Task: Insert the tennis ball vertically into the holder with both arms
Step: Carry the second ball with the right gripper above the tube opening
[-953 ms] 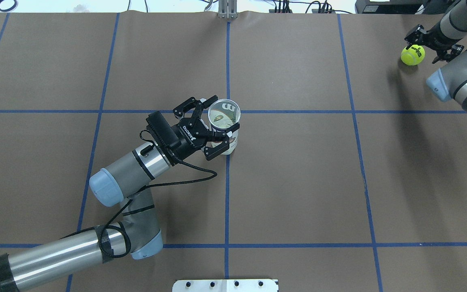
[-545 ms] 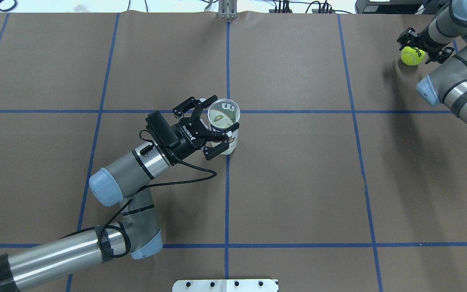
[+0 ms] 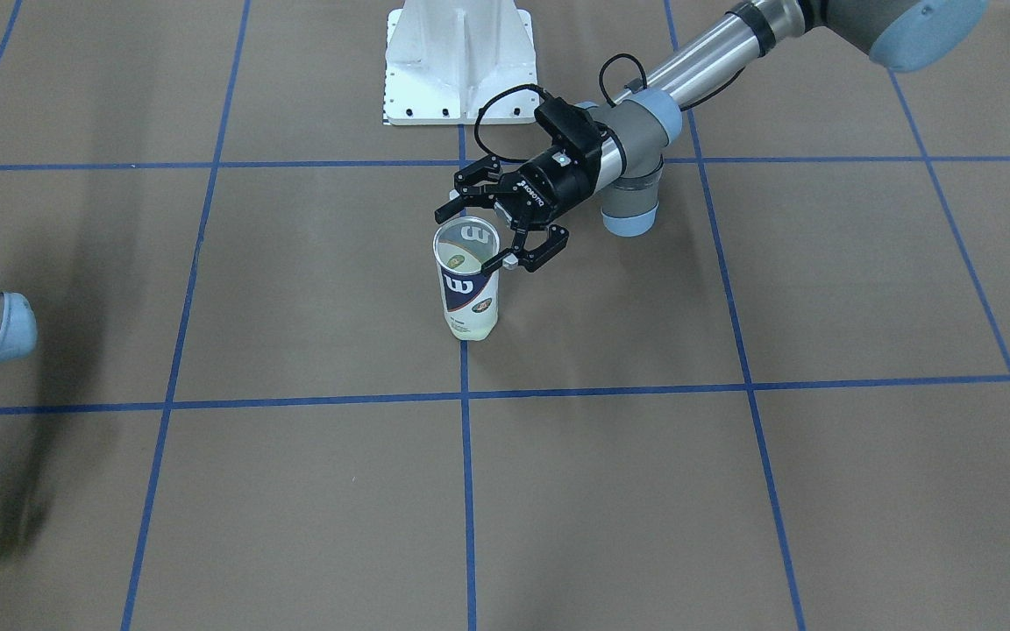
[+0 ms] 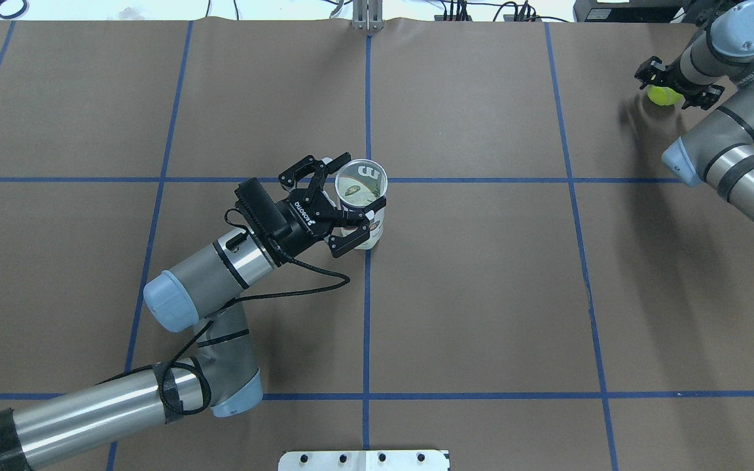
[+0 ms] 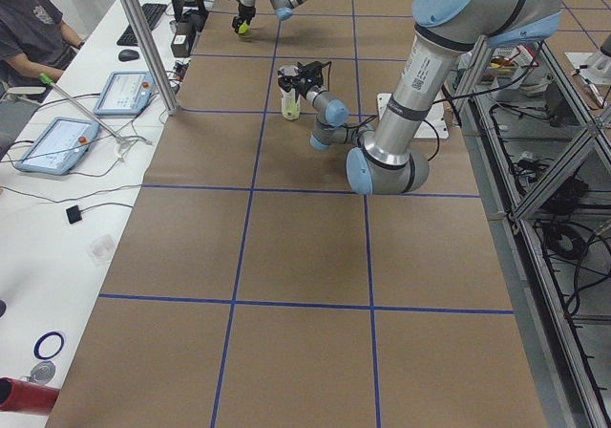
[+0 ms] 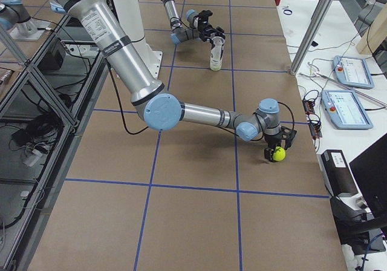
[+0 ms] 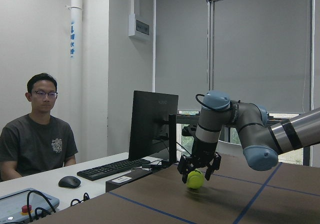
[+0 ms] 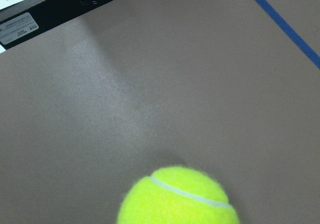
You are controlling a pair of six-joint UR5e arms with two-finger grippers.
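The holder, a clear tube with a navy and white "W" label, stands upright and open-topped at the table's middle; it also shows in the front view. My left gripper is shut on the holder near its rim, one finger on each side. The yellow tennis ball lies on the table at the far right corner. My right gripper is open and straddles the ball from above. The right wrist view shows only the ball low in frame, with no fingers.
The white pedestal base stands at the robot's side of the table. A monitor, a keyboard and a seated operator are beyond the far edge near the ball. Brown paper with blue tape lines covers the table.
My right gripper has come down over the ball, which has stayed in place. The left arm and the holder have not moved.
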